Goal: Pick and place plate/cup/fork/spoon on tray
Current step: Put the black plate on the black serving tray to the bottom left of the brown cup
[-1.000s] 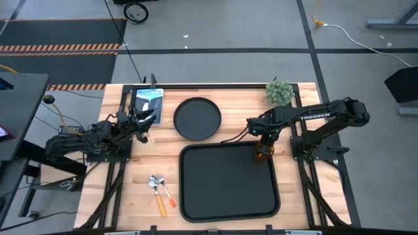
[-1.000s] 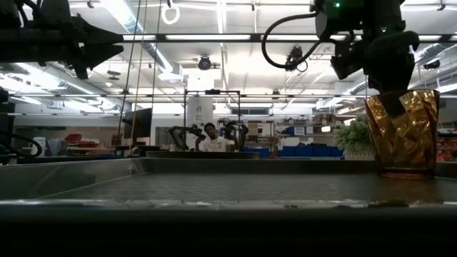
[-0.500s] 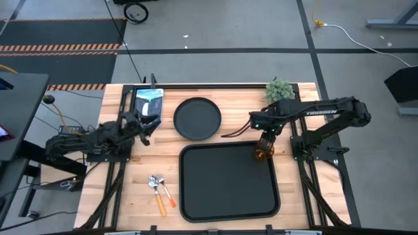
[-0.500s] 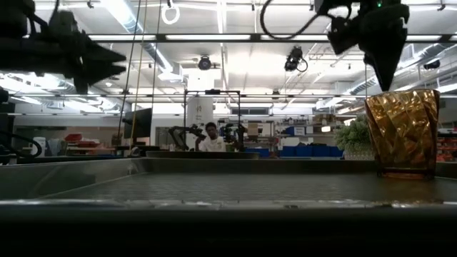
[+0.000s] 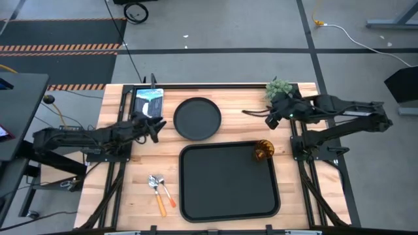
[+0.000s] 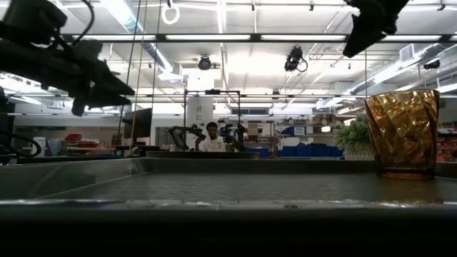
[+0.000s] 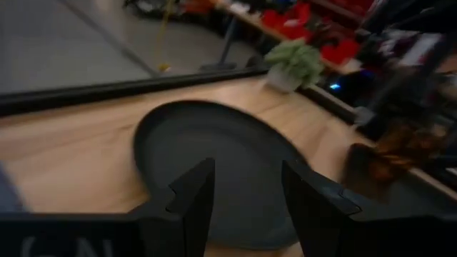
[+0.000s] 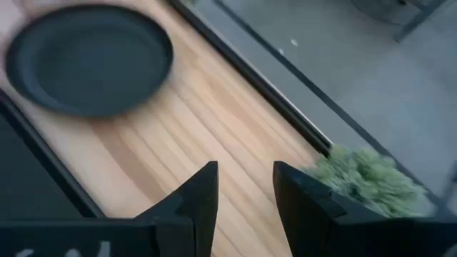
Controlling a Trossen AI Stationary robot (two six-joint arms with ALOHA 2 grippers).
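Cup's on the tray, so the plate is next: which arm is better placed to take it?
Left. The left gripper is open at the plate's near rim, facing it. The right gripper is open but across the table beside the plant.

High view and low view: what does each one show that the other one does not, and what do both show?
Only the high view shows the whole plate, and the fork and spoon lying beside the tray. Only the low view shows a person in the room behind. Both show the cup standing free in the tray's corner, and the small plant.
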